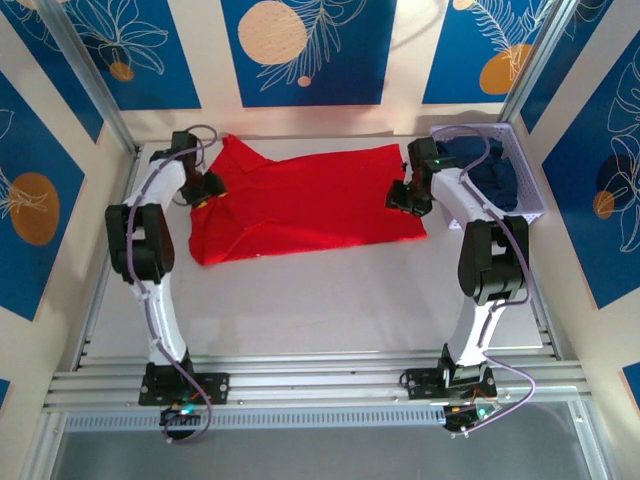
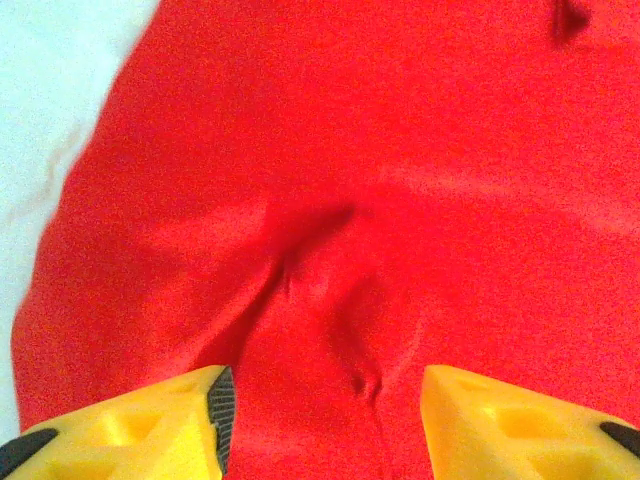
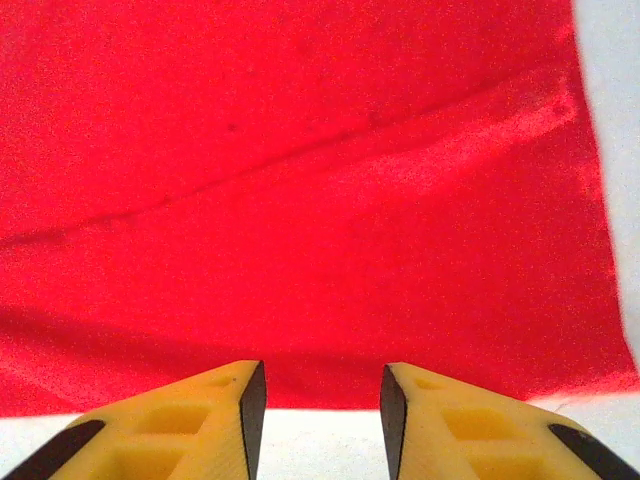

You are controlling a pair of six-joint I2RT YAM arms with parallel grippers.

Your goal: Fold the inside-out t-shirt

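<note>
Looking down, I see the white table (image 1: 330, 300) with the t-shirt (image 1: 300, 205) spread flat across its far half (creased toward the left end). A pale basket (image 1: 533, 190) at far right holds a dark navy garment (image 1: 495, 172). The left gripper (image 2: 323, 385) is over the shirt's left end, fingers wide apart and empty. The right gripper (image 3: 320, 385) is at the right hem, fingers parted, holding nothing.

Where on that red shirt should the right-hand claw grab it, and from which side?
Likely the straight edge of the t-shirt just ahead of the right gripper, coming in low from the bare table side. The cloth lies flat there and ends in a clean line, so one open finger could slip under and pinch it.
</note>
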